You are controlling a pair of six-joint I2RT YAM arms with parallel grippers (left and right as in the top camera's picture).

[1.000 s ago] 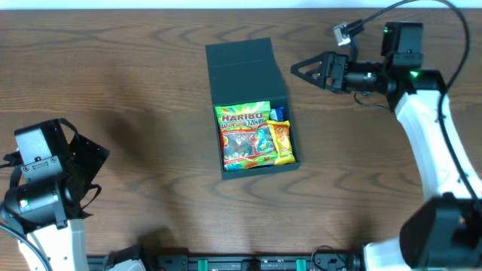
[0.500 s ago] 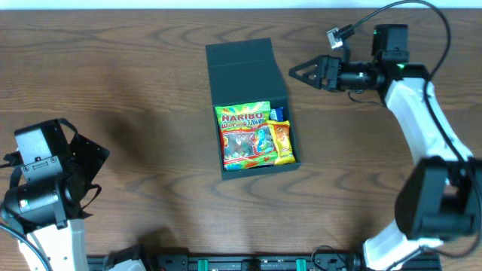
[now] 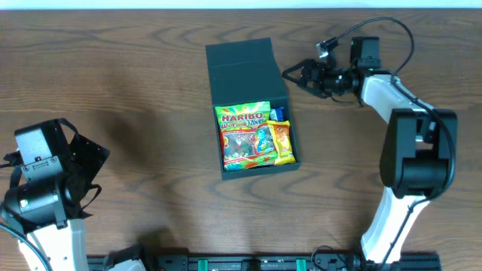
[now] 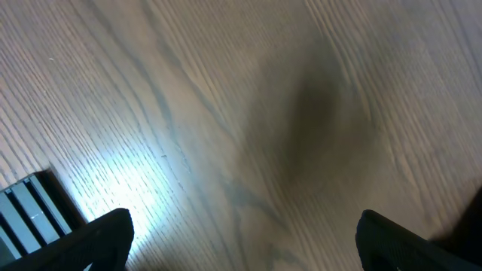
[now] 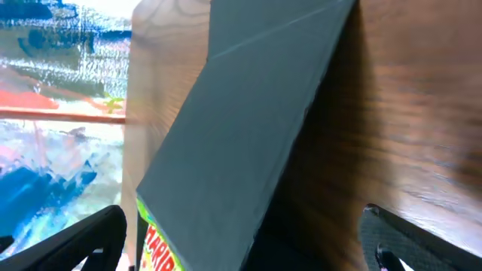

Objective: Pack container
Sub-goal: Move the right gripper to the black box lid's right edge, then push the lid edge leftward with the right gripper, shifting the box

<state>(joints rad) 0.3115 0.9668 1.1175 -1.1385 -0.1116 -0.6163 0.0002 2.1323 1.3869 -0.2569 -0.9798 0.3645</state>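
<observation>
While the container (image 3: 260, 171) lies open mid-worktop toward the far edge, candy bag (image 3: 242, 135) and orange packet (image 3: 282, 143) inside, right fingers (image 3: 289, 73) hover spread beside its lid (image 3: 241, 68); left fingers (image 3: 86, 169) spread, near-left corner.

The right pincer (image 3: 290, 73) hangs over the worktop (image 3: 151, 90) with the container (image 3: 260, 168) directly ahead of its tips. Nearest to it is the open lid (image 3: 242, 69), just beside the tips; whether they touch cannot be told. In the right wrist view the lid (image 5: 241, 128) rises tilted across the middle.

The container's tray lies ahead and to one side of this pincer, toward the robot's base. Inside the tray, a large packet (image 3: 242, 135) fills the side farther from the pincer. Two small packets lie along the nearer wall, one (image 3: 278, 114) behind the other (image 3: 282, 143).

The left pincer (image 3: 89, 172) is well apart from the container, over the worktop's opposite near corner.
</observation>
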